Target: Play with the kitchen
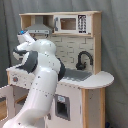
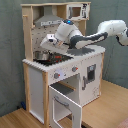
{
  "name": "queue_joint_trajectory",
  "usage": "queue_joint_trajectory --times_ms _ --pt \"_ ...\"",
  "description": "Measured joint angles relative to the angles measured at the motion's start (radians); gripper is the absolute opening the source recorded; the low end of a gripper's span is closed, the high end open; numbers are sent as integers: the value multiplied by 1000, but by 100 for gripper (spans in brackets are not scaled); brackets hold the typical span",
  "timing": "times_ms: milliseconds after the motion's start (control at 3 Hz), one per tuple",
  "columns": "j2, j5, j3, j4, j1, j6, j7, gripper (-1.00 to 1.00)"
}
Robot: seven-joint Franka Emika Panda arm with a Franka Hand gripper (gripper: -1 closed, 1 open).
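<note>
Kitchen (image 1: 82, 75) (image 2: 60, 70) stands on a wood floor (image 2: 112, 107) against a grey curtain (image 1: 115, 50) in both exterior views. Pale wood frame, white panels.

First exterior view: arm (image 1: 42, 85) fills the view's left and middle, hiding the stove end of the counter. Grey sink (image 1: 80, 76) set in the counter toward the view's right; black faucet (image 1: 84, 59) upright at the sink's back edge. Counter ends in a rounded white lip (image 1: 102, 79) at the first exterior view's right. Top shelf carries a microwave panel (image 1: 70, 23); grey hood (image 1: 39, 29) under the shelf's left end. Backsplash shows a brick pattern (image 1: 67, 47). A dark slot panel (image 1: 61, 106) sits on the front below the counter.

Second exterior view: arm (image 2: 100, 32) reaches in from the view's right, across the counter, wrist bent down over the stovetop (image 2: 52, 60) at the counter's left end. Gripper (image 2: 48, 44) is low over a silver pot (image 2: 41, 55) on the stovetop's back-left corner; cannot tell whether it touches the pot, and cannot tell whether the fingers are spread or pressed together. Hood (image 2: 47, 21) directly above. Brick-patterned back (image 2: 32, 37) behind the pot. Two knobs (image 2: 56, 75) on the front edge below the stovetop. Oven door (image 2: 62, 102) hangs open, swung out toward the camera. White panel with a dark slot (image 2: 91, 73) on the front toward the second exterior view's right.
</note>
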Motion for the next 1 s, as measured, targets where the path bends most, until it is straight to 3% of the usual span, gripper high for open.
queue_joint_trajectory --times_ms 333,667,1000 --pt "0 0 0 4 0 -3 0 100" --pt "0 0 1 8 1 -7 0 100" --pt "-20 -1 24 57 26 -92 1 100"
